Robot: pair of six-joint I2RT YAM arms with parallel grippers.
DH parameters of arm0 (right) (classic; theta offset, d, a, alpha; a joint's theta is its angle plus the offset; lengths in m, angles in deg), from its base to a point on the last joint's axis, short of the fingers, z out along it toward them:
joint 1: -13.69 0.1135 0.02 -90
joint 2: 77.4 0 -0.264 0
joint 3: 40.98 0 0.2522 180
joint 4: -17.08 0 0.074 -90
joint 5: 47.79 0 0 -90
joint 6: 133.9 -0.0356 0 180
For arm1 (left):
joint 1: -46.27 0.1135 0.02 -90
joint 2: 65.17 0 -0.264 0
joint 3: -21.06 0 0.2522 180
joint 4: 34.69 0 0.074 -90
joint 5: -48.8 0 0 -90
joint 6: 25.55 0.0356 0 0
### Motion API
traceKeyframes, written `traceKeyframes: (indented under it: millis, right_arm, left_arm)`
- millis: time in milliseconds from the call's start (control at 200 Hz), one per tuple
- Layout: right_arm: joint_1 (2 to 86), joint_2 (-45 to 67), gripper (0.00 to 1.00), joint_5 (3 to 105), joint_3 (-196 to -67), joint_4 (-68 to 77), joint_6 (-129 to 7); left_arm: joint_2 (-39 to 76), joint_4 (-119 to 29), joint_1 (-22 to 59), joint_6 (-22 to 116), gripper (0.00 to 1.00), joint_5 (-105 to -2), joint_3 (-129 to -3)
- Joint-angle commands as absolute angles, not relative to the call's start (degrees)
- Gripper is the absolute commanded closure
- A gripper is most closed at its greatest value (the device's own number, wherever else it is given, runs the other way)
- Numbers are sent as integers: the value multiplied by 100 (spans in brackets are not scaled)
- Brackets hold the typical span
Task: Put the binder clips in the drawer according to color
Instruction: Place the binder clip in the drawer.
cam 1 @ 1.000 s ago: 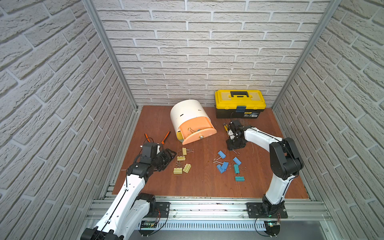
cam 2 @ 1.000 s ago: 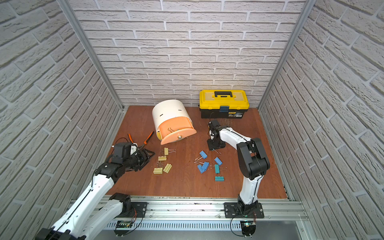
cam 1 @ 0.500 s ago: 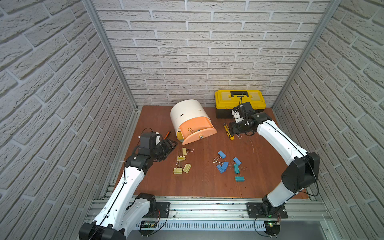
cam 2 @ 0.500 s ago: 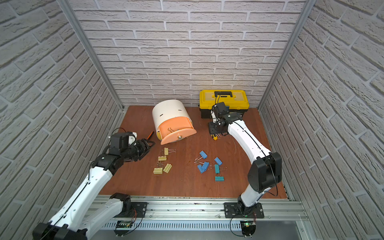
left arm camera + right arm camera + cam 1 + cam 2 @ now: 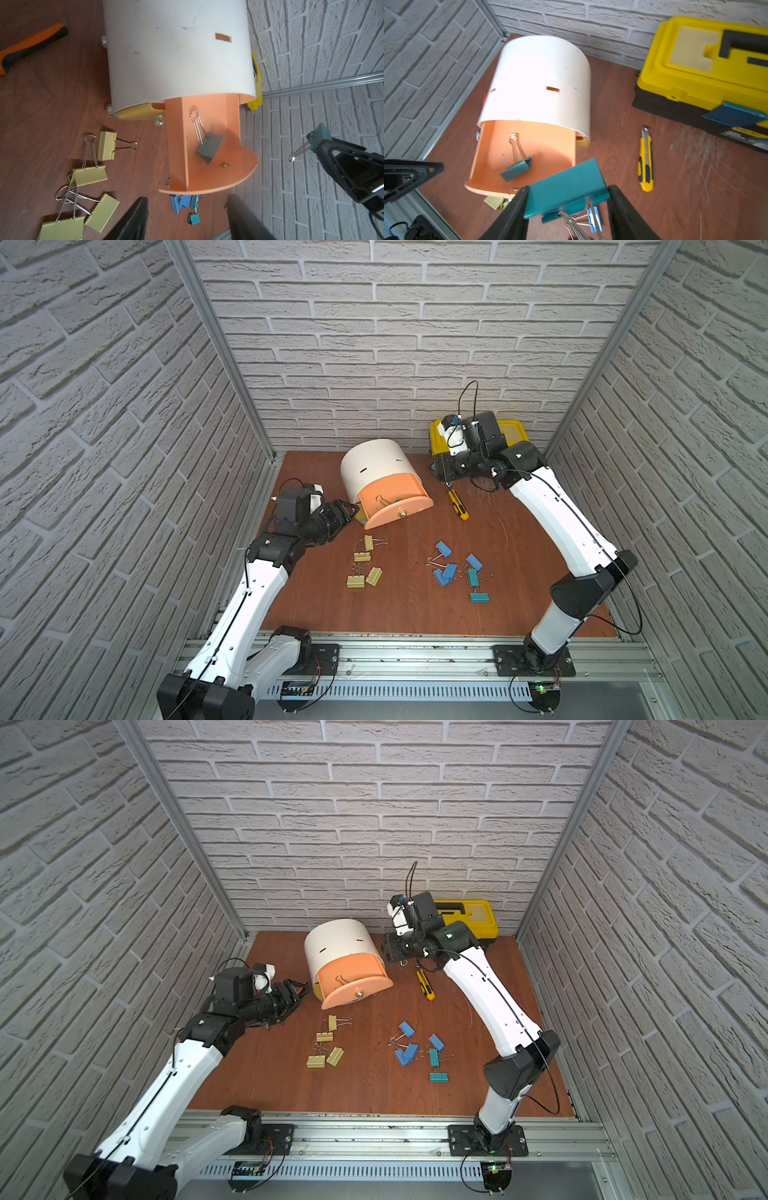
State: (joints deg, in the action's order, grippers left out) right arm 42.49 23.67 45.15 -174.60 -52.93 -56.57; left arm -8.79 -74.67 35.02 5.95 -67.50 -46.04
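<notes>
**Teal clip carried toward the open peach drawer**

Right pincer [image 5: 568, 199] gripped a teal folding binder clip [image 5: 566, 193] beside the white barrel-shaped cabinet [image 5: 376, 466], at its 3 o'clock. Left pincer [image 5: 187, 220] stood open, empty. Advice: centre over the pulled-out peach drawer [image 5: 529, 149], beside the teal clip inside [image 5: 517, 169], then release low.

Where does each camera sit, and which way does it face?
Top views: high in front, looking down at the table; both arms show.
Left wrist: faces the open peach drawer; the empty left end effector shows.
Right wrist: faces the same drawer; the right end effector holds a teal binder clip.
All share: the drawer.
</notes>
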Motion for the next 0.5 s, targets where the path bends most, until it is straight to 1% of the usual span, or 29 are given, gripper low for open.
traceKeyframes:
  millis: [0,230,495]
  right_arm:
    - [4511,2780,53,4664,-17940,-5335,-5648]
    - [4884,3460,52,4695,-18714,-5183,-5621]
    - [5069,4035,52,4549,-19115,-5100,-5454]
  left_arm:
    - [-952,-7258,3538,693,35,-6849,-4716]
    - [-1224,-7289,3537,588,35,-6774,-4466]
    - [-1402,-7358,3539,539,35,-6703,-4332]
